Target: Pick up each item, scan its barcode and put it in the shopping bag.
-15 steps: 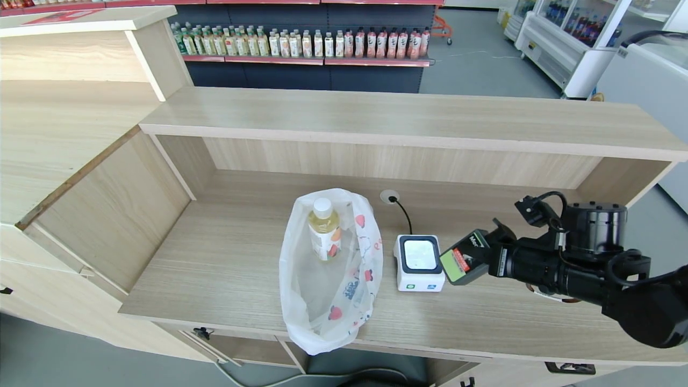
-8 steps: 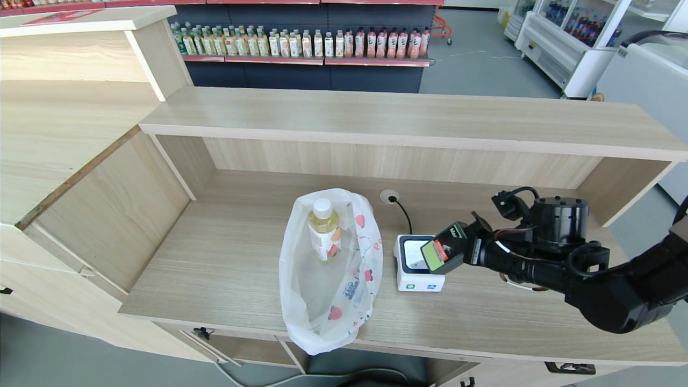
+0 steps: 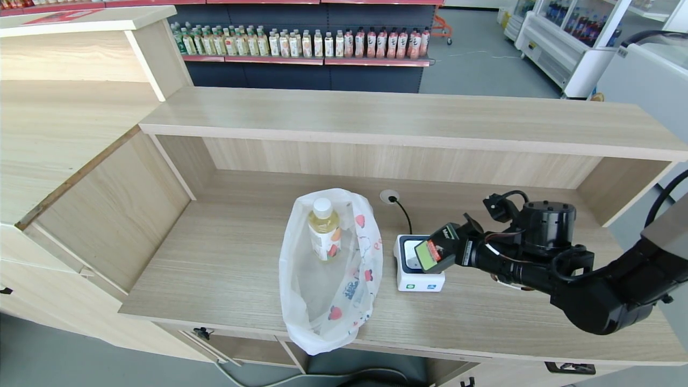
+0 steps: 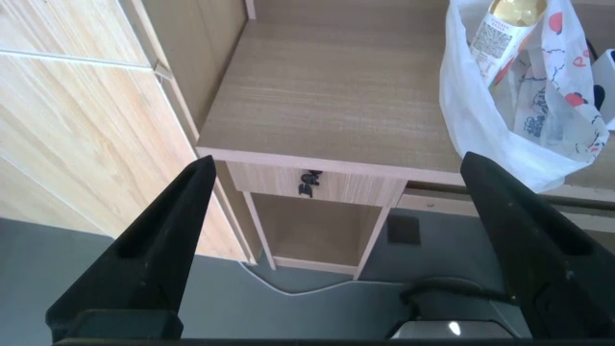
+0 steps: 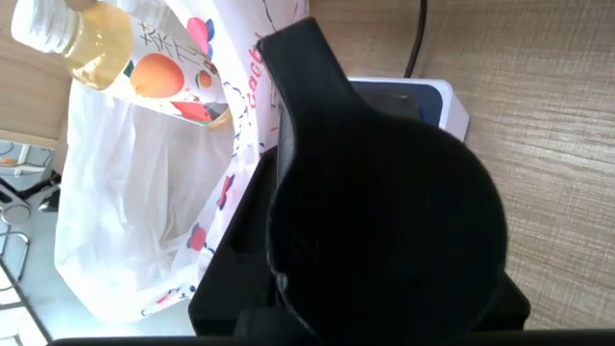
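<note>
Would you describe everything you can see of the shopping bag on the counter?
The shopping bag is thin, translucent white plastic printed with small red and blue motifs. It lies crumpled and open on the wooden counter, its near end drooping over the front edge. A bottle of yellowish drink with a white cap sits inside, at the far end. The scanner stands to its right, apart from it. The right gripper, holding a green packet, is clear of it.
</note>
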### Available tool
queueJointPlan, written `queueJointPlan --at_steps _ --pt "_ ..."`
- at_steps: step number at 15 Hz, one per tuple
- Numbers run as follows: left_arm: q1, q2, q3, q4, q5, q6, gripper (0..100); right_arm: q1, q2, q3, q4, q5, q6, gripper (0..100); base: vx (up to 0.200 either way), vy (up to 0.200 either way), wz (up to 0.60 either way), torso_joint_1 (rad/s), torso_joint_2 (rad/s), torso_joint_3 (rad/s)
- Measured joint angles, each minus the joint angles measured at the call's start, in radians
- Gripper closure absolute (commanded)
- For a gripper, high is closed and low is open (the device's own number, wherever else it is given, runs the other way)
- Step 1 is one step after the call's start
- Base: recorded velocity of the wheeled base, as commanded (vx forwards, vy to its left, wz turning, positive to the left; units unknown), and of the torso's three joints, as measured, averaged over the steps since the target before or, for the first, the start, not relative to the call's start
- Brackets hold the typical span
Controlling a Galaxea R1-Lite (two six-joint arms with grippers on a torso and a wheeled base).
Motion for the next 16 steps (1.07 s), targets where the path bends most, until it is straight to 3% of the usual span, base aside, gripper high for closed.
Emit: queueJointPlan --at_steps 5,16 --pt "0.000 0.000 0.000 0.000 0.000 0.000 0 0.014 0.050 -0.032 -0.026 -0.051 -0.001 100 0.000 0.000 0.00 0.000 0.00 0.000" --pt "0.000 0.000 0.000 0.000 0.000 0.000 0 0.039 0.109 -0.047 -0.081 -0.054 0.005 100 0.000 0.000 0.00 0.000 0.00 0.000"
